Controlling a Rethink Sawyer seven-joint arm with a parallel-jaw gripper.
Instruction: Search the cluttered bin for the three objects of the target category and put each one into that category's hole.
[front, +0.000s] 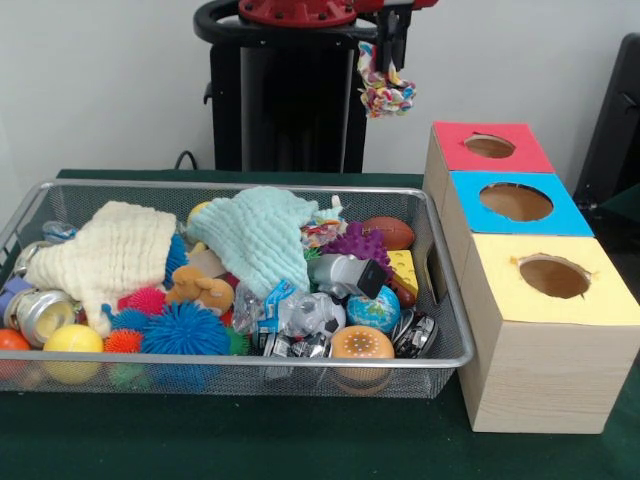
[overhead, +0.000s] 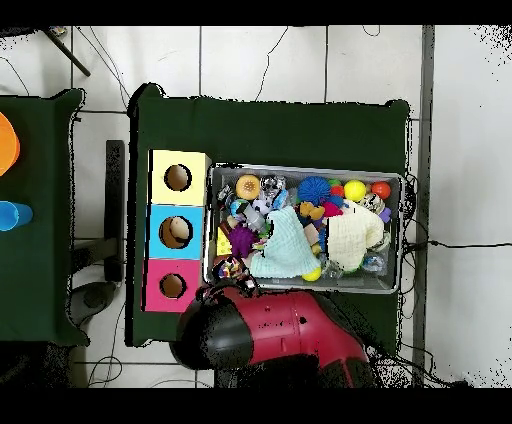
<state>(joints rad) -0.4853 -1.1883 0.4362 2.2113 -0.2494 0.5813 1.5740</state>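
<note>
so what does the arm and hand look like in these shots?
The arm is glossy red with rounded black joint housings; overhead it shows as a bulbous red link ending in a black dome. The hand is small, dark and narrow, hanging from a red-and-black wrist. No markings are legible; loose black cables show on the floor around the table.

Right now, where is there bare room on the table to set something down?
The green cloth in front of the wire mesh bin is bare, as is the strip behind it. The bin itself is packed, and the wooden three-hole box sits close beside it.
</note>
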